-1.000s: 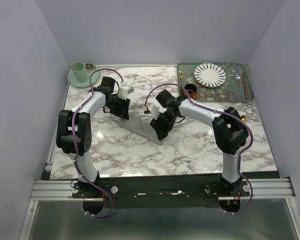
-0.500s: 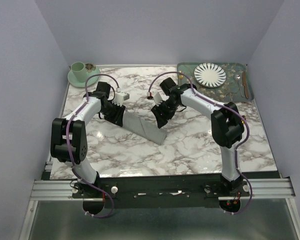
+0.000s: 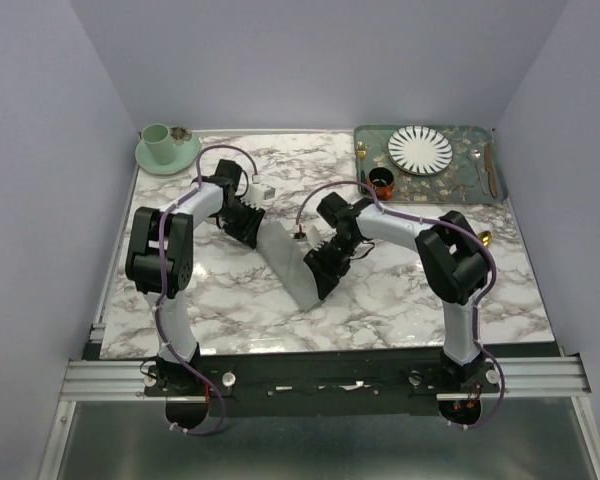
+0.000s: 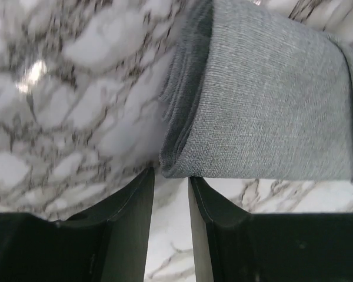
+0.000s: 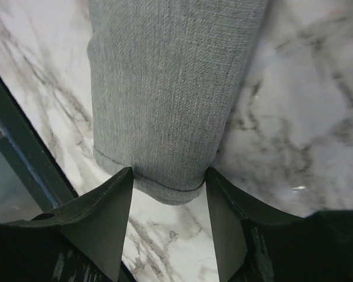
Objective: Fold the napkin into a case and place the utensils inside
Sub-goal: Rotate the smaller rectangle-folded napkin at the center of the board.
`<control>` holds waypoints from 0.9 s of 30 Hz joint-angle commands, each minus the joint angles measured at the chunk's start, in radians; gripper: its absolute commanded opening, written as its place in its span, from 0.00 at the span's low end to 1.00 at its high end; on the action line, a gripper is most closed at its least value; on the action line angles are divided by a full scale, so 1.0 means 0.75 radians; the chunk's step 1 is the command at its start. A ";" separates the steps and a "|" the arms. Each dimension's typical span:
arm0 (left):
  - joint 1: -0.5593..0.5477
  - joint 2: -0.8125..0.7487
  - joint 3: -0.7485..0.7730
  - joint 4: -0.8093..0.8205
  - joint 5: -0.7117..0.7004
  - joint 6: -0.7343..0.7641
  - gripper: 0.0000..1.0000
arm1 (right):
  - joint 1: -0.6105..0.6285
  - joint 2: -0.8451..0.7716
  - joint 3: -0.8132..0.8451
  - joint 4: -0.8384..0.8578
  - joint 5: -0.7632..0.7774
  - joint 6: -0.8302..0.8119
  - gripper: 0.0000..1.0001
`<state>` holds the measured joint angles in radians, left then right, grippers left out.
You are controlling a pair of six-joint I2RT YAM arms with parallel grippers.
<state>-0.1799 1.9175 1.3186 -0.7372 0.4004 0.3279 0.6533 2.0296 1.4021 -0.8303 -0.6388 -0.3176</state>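
Observation:
The napkin point(image 3: 290, 262) lies on the marble as a narrow grey case, slanting from upper left to lower right. My left gripper point(image 3: 248, 222) sits at its far end. In the left wrist view the jaws point(image 4: 172, 175) stand slightly apart with marble between them, and the cloth's layered corner point(image 4: 182, 158) lies just at the tips. My right gripper point(image 3: 325, 270) is at the near end. Its fingers point(image 5: 169, 171) are open and straddle the rounded end of the cloth point(image 5: 165, 88). One utensil's gold-orange bowl point(image 3: 487, 238) peeks out beside my right arm; the rest is hidden.
At the back right a green patterned tray point(image 3: 375, 135) carries a striped plate point(image 3: 420, 148), a small gold fork point(image 3: 362, 150) and slim cutlery point(image 3: 485, 168). A dark red cup point(image 3: 382, 181) stands on its front left corner. A green cup on a saucer point(image 3: 162, 148) occupies the back left corner.
The folded cloth has turned to a steeper slant and shifted nearer. The left arm swung out and came back to the far end. The right gripper moved nearer and its jaws widened slightly.

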 commanded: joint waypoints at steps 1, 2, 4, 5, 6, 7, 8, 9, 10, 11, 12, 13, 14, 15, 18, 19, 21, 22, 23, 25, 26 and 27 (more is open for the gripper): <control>-0.091 0.116 0.127 0.056 0.043 -0.018 0.41 | 0.088 -0.051 -0.151 0.105 -0.138 0.120 0.64; -0.104 0.133 0.146 0.054 0.055 -0.024 0.41 | 0.090 -0.064 -0.164 0.139 -0.150 0.175 0.66; -0.140 0.168 0.189 0.054 0.082 -0.046 0.41 | 0.092 -0.070 -0.176 0.168 -0.177 0.225 0.72; -0.153 0.176 0.197 0.058 0.092 -0.055 0.41 | 0.090 -0.072 -0.172 0.180 -0.181 0.259 0.73; -0.163 0.186 0.209 0.063 0.096 -0.065 0.41 | 0.090 -0.078 -0.168 0.187 -0.179 0.278 0.75; -0.179 0.188 0.212 0.069 0.108 -0.073 0.41 | 0.092 -0.084 -0.164 0.193 -0.175 0.292 0.76; -0.184 0.194 0.214 0.071 0.114 -0.089 0.41 | 0.092 -0.092 -0.156 0.197 -0.167 0.317 0.76; -0.188 0.196 0.216 0.075 0.119 -0.102 0.41 | 0.090 -0.119 -0.151 0.199 -0.143 0.327 0.77; -0.188 0.194 0.216 0.079 0.125 -0.108 0.41 | 0.084 -0.135 -0.151 0.199 -0.130 0.335 0.77; -0.188 0.192 0.216 0.083 0.129 -0.112 0.42 | 0.080 -0.153 -0.158 0.197 -0.130 0.338 0.78; -0.188 0.184 0.214 0.083 0.133 -0.108 0.42 | 0.072 -0.174 -0.164 0.195 -0.126 0.342 0.78; -0.188 0.182 0.212 0.085 0.143 -0.104 0.42 | 0.068 -0.204 -0.168 0.197 -0.120 0.344 0.78; -0.192 0.180 0.212 0.081 0.153 -0.100 0.42 | 0.066 -0.219 -0.174 0.195 -0.106 0.346 0.79; -0.194 0.178 0.214 0.079 0.147 -0.094 0.42 | 0.054 -0.225 -0.172 0.193 -0.087 0.348 0.79; -0.198 0.172 0.203 0.071 0.131 -0.071 0.43 | 0.003 -0.225 -0.121 0.177 -0.040 0.348 0.79; -0.198 0.166 0.195 0.069 0.129 -0.059 0.42 | -0.020 -0.219 -0.098 0.168 -0.034 0.350 0.79; -0.214 0.141 0.163 0.067 0.139 -0.030 0.43 | -0.103 -0.215 -0.066 0.136 -0.030 0.358 0.79; -0.224 0.137 0.154 0.061 0.137 -0.010 0.42 | -0.132 -0.223 -0.047 0.129 -0.026 0.358 0.79; -0.235 0.131 0.144 0.050 0.135 0.000 0.42 | -0.159 -0.258 -0.043 0.111 -0.016 0.350 0.79; -0.257 0.113 0.113 0.040 0.133 0.001 0.43 | -0.233 -0.309 -0.051 0.080 0.046 0.331 0.79; -0.257 0.104 0.099 0.044 0.133 -0.012 0.43 | -0.253 -0.346 -0.069 0.042 0.068 0.303 0.78; -0.255 0.076 0.065 0.050 0.133 -0.020 0.43 | -0.274 -0.423 -0.094 0.031 0.141 0.293 0.78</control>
<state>-0.3428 2.0232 1.4437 -0.6735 0.4759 0.2989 0.5285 1.8648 1.3437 -0.7193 -0.6727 -0.0669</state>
